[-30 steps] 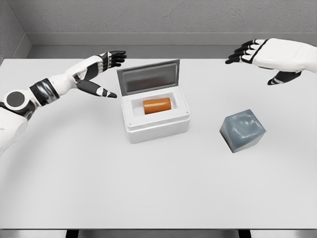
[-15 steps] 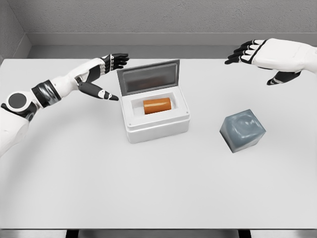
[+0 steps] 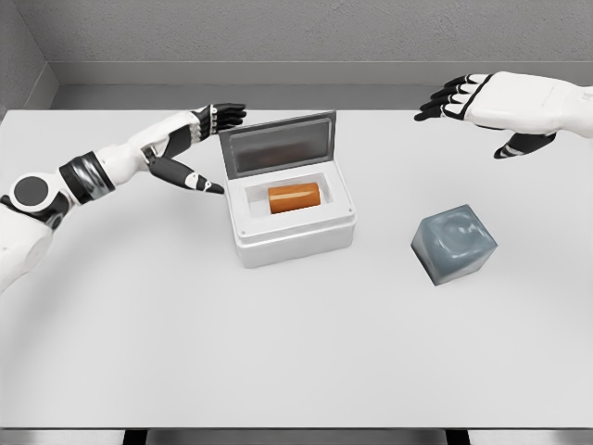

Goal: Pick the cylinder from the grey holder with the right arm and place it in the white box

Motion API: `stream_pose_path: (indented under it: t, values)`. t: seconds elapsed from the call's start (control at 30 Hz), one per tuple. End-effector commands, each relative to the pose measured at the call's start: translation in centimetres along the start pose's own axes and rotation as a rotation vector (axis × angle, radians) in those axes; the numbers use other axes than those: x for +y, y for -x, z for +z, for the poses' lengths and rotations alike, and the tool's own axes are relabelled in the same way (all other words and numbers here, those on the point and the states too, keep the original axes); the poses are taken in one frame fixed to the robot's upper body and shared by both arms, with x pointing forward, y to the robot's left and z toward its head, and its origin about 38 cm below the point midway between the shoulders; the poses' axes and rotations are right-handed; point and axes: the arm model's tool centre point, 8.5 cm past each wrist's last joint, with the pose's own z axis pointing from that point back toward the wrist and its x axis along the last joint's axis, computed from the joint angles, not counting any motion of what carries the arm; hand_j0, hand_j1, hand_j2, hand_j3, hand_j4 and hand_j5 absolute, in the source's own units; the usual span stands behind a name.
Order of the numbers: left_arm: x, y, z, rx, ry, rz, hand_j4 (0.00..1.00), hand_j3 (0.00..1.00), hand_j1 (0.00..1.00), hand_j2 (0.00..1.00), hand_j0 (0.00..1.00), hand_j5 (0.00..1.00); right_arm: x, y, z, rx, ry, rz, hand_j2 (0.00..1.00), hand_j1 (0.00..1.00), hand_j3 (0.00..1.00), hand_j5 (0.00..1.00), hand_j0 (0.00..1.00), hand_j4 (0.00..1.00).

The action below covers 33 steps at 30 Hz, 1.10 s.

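Presently the orange cylinder [image 3: 294, 197] lies on its side in the well of the white box [image 3: 292, 232], lid [image 3: 278, 144] propped open behind it; the grey holder [image 3: 453, 243] stands well apart to the right, with nothing in it that I can see. I judge the placement done. My right hand [image 3: 489, 100] hangs over the far right of the table [image 3: 278, 352], above and behind the holder, fingers loosely spread and thumb dropped, gripping nothing. Against the earlier frames it has drifted a little leftward and upward, the fingertips now nearer the box side; the change is small and reads to me as a slight approach, not a withdrawal. My left hand [image 3: 190, 139] is just beside the box's left wall, fingers extended toward the lid's corner, thumb pointing at the rim, holding nothing; it has crept closer to the box over the last second. Cylinder, box and holder show no shift between frames. Remaining work, by my judgement: possibly closing the lid, nothing more
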Motion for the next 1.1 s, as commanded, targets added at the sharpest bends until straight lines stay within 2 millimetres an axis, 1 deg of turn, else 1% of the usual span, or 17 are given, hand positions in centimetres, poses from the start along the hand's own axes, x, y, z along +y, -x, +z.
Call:
stream_pose_path:
  t: [0.0, 0.07, 0.1, 0.13, 0.17, 0.27, 0.4, 0.6, 0.8, 0.87, 0.93, 1.07]
  values:
    - [-0.1, -0.4, -0.2, -0.014, 0.003, 0.001, 1.00, 1.00, 1.00, 1.00, 1.00, 1.00, 0.0, 0.1, 0.2, 0.005, -0.001, -0.004, 1.00, 1.00, 1.00, 1.00, 1.00, 1.00]
    - [-0.5, -0.8, -0.4, -0.031, 0.018, 0.002, 1.00, 1.00, 1.00, 1.00, 1.00, 1.00, -0.3, 0.2, 0.3, 0.007, 0.005, 0.002, 1.00, 1.00, 1.00, 1.00, 1.00, 1.00]
    - [-0.5, -1.0, 0.0, -0.031, 0.023, -0.004, 1.00, 1.00, 1.00, 1.00, 1.00, 1.00, -0.5, 0.2, 0.3, 0.008, 0.009, 0.005, 1.00, 1.00, 1.00, 1.00, 1.00, 1.00]
    - [-1.0, -1.4, -0.3, -0.047, 0.038, -0.004, 1.00, 1.00, 1.00, 1.00, 1.00, 1.00, -0.7, 0.1, 0.2, 0.005, 0.013, 0.008, 1.00, 1.00, 1.00, 1.00, 1.00, 1.00]
    - [-0.9, -1.2, 0.5, -0.037, 0.037, -0.007, 1.00, 1.00, 1.00, 1.00, 1.00, 1.00, -0.6, 0.0, 0.1, 0.001, 0.012, 0.006, 1.00, 1.00, 1.00, 1.00, 1.00, 1.00]
    - [-0.6, -1.9, 1.3, -0.044, 0.044, -0.027, 1.00, 1.00, 1.00, 1.00, 1.00, 1.00, -0.7, 0.2, 0.5, 0.010, 0.010, 0.009, 1.00, 1.00, 1.00, 1.00, 1.00, 1.00]
    - [-0.3, -2.0, 1.7, -0.038, 0.039, -0.031, 1.00, 1.00, 1.00, 1.00, 1.00, 1.00, -0.8, 0.4, 0.8, 0.020, 0.008, 0.011, 1.00, 1.00, 1.00, 1.00, 1.00, 1.00]
    - [0.0, -2.5, 1.7, -0.060, 0.025, -0.010, 1.00, 1.00, 1.00, 1.00, 1.00, 1.00, -0.7, 0.5, 0.9, 0.021, 0.006, 0.011, 1.00, 1.00, 1.00, 1.00, 1.00, 1.00]
    - [-0.4, -3.1, 1.3, -0.081, 0.040, -0.013, 1.00, 1.00, 1.00, 1.00, 1.00, 1.00, -0.7, 0.4, 0.8, 0.019, 0.007, 0.012, 1.00, 1.00, 1.00, 1.00, 1.00, 1.00]
    - [-0.5, -3.9, 1.9, -0.093, 0.056, -0.025, 1.00, 1.00, 1.00, 1.00, 1.00, 1.00, -0.6, 0.4, 0.9, 0.021, 0.004, 0.011, 1.00, 1.00, 1.00, 1.00, 1.00, 1.00]
    - [-0.8, -3.9, 1.9, -0.094, 0.063, -0.021, 1.00, 1.00, 1.00, 1.00, 1.00, 1.00, -0.7, 0.4, 0.9, 0.022, 0.005, 0.012, 1.00, 1.00, 1.00, 1.00, 1.00, 1.00]
    - [-0.9, -4.0, 1.9, -0.098, 0.066, -0.023, 1.00, 1.00, 1.00, 1.00, 1.00, 1.00, -0.6, 0.4, 0.9, 0.021, 0.003, 0.010, 1.00, 1.00, 1.00, 1.00, 1.00, 1.00]
